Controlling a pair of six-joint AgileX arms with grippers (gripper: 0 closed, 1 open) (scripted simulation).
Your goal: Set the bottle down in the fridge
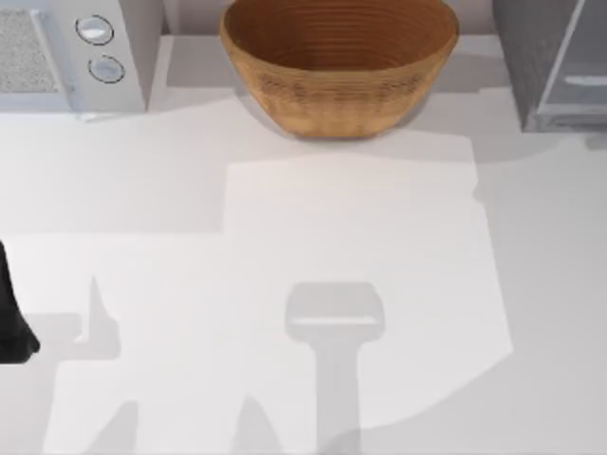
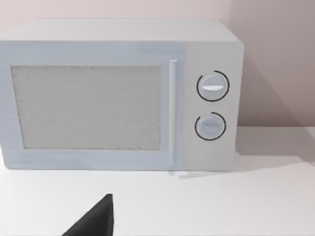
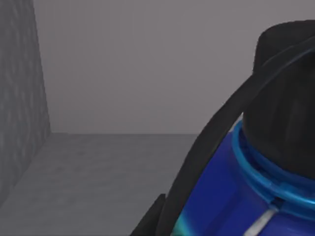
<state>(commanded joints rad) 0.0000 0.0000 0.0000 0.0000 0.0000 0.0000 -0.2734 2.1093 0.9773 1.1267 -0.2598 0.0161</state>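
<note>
Inside the fridge, the bottle is seen close up.

From above, the fridge is placed at the table's far right, beside a basket. A microwave is faced by the left gripper; whether either gripper is open cannot be told.

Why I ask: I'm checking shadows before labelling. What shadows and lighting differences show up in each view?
Top view: hard-edged grey shadows fall across the table, darkest under the basket. Left wrist view: evenly lit, with a soft shadow beside the microwave. Right wrist view: dim grey fridge interior, the bottle close up and cropped.
</note>
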